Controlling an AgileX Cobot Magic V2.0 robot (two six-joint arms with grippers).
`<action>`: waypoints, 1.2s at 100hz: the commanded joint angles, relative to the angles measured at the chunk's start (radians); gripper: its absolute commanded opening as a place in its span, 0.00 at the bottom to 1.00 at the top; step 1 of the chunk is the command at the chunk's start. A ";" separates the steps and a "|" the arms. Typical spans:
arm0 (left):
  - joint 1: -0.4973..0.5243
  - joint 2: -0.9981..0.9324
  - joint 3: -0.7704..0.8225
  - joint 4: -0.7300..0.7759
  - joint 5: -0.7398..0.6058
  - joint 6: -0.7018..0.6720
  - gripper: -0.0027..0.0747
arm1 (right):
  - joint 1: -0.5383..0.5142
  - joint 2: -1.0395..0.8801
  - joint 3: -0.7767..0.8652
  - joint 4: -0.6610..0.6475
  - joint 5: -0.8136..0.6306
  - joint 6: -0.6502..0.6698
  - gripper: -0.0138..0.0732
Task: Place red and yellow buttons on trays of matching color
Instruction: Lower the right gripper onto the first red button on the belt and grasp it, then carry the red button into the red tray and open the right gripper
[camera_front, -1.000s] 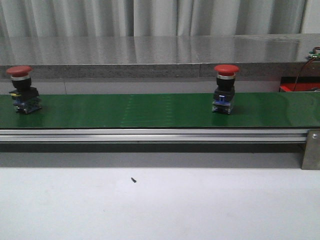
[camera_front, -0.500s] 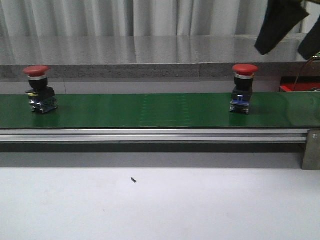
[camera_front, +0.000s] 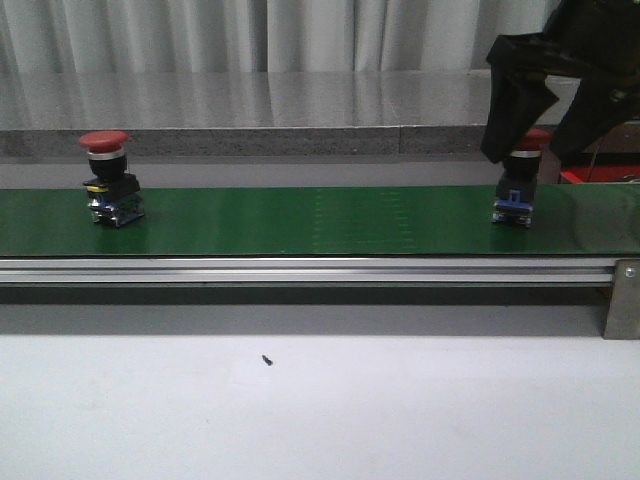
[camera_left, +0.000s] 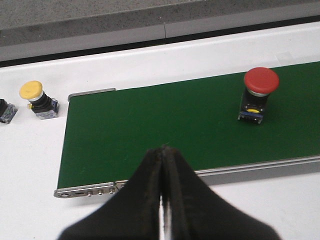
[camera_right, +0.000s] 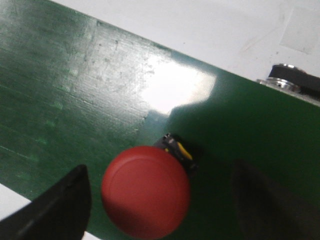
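Green conveyor belt (camera_front: 300, 220) carrying two red buttons upright, well apart. Right gripper (camera_front: 545, 110) spread wide, straddling the right-hand red button (camera_front: 520, 180) near the belt's right end, fingers (camera_right: 57, 210) either side of the cap, not touching. Left gripper (camera_left: 162, 150) pressed closed, empty, hovering over the belt's near edge; left-hand red button (camera_left: 260, 92) beyond it. Yellow button (camera_left: 37, 97) off the belt. Judged rigid, light, top-heavy; smooth domed cap likely slippery, so grip lower, on the body.

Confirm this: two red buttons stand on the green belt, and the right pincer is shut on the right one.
Not shut: the right wrist view shows the right pincer open, fingers either side of the right button. Both red buttons do stand on the belt, the other at left.
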 joint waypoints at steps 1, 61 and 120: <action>-0.006 -0.008 -0.027 -0.023 -0.068 0.001 0.01 | 0.001 -0.024 -0.033 0.002 -0.017 -0.007 0.60; -0.006 -0.008 -0.027 -0.029 -0.066 0.001 0.01 | -0.195 -0.024 -0.278 0.000 0.152 -0.004 0.39; -0.006 -0.008 -0.027 -0.039 -0.066 0.001 0.01 | -0.346 0.234 -0.466 -0.097 -0.082 -0.004 0.39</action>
